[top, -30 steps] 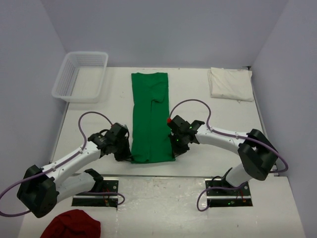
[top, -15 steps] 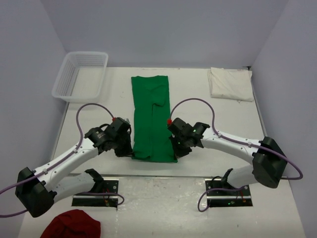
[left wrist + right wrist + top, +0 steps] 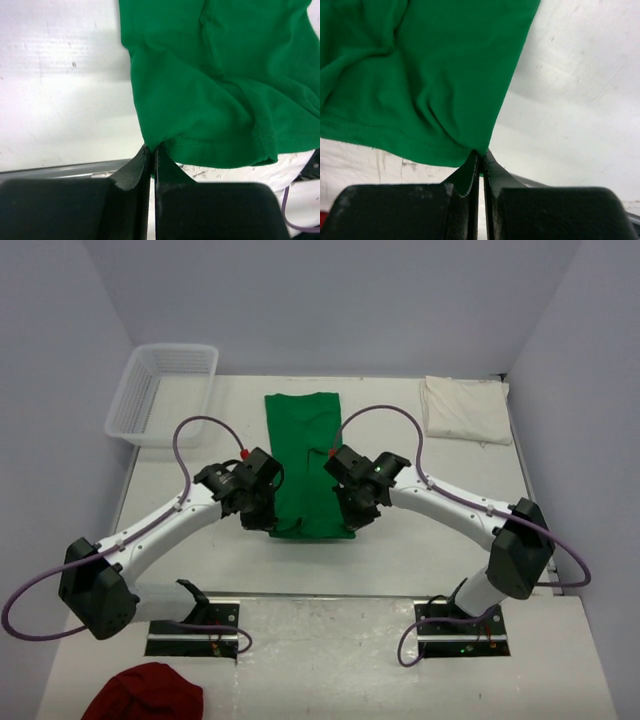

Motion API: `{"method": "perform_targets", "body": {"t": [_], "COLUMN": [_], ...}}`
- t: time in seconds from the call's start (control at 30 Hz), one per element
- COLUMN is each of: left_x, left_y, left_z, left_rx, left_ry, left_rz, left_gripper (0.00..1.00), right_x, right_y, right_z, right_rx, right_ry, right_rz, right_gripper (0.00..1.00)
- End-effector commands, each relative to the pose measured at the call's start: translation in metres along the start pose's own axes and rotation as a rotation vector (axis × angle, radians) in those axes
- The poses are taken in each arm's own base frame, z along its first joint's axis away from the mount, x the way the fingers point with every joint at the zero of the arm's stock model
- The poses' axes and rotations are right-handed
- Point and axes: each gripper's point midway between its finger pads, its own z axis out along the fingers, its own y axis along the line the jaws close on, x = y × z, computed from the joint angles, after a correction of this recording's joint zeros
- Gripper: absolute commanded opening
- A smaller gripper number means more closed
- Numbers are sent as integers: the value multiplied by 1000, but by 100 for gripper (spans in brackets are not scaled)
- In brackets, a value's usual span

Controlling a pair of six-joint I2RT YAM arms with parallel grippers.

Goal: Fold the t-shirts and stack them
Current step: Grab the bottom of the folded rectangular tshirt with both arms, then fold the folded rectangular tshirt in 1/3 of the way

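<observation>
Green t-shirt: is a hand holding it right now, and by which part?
Yes. The left hand and right hand each pinch a near hem corner of the green t-shirt.

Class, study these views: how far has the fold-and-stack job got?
Done: the cream t-shirt lies folded at the far right, and the green t-shirt is narrowed to a long strip. In hand: the left claw and right claw each pinch a near hem corner, likely for the crosswise fold. Left: finish it, then stack both shirts.

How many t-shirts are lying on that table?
2. The green shirt is in the middle; the cream shirt sits folded at the far right corner. None seem hidden.
</observation>
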Motion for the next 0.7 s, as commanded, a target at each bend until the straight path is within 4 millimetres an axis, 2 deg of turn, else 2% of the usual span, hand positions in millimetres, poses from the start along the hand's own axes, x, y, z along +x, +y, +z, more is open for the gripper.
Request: {"method": "perform_targets", "body": {"t": [0.0,0.03,0.1,0.13,0.2,0.23,0.27,0.33,0.37,0.43,0.47,0.5,0.53,0.57,0.63,0.67], "left_x": [-32,-46,-63,-77,-96,-113,-120,-145,-150,-170,-173,-184,-186,-189,-196,-199], "left_y": [0,-7,-4,-8,-2,-7,-6,-13,-11,-17,-18,-23,-23,-24,-24,-24], "left_z": [1,-3,4,1,12,7,17,16,28,30,43,43,55,60,72,76], "left_rx": [-44,-26,-37,-22,-44,-29,-42,-28,-48,-32,-36,-24,-34,-28,-37,-38], "left_ry": [-50,-79,-80,-103,-94,-125,-104,-136,-115,-135,-111,-133,-114,-110,-99,-96], "left_rz": [49,54,55,48,49,61,59,59,74,76,78,83,93,99,108,108], "left_gripper": [0,0,0,0,0,0,0,0,0,0,0,0,0,0,0,0], "right_x": [-26,-35,-57,-66,-90,-97,-112,-126,-139,-153,-163,-169,-181,-183,-194,-193], "right_y": [-22,-30,-30,-38,-36,-43,-40,-44,-41,-44,-41,-43,-42,-45,-44,-46], "right_z": [-9,-6,-13,-9,-16,-8,-13,-10,-5,-2,5,8,5,20,24,38], "right_rx": [86,99,86,97,68,84,68,68,59,58,36,32,24,35,4,12], "right_ry": [-25,-16,-41,-30,-69,-55,-85,-74,-79,-83,-73,-72,-97,-67,-70,-46], "right_rz": [10,17,25,31,27,24,18,1,-4,-5,-7,-1,1,3,7,9], "right_gripper": [0,0,0,0,0,0,0,0,0,0,0,0,0,0,0,0]}}
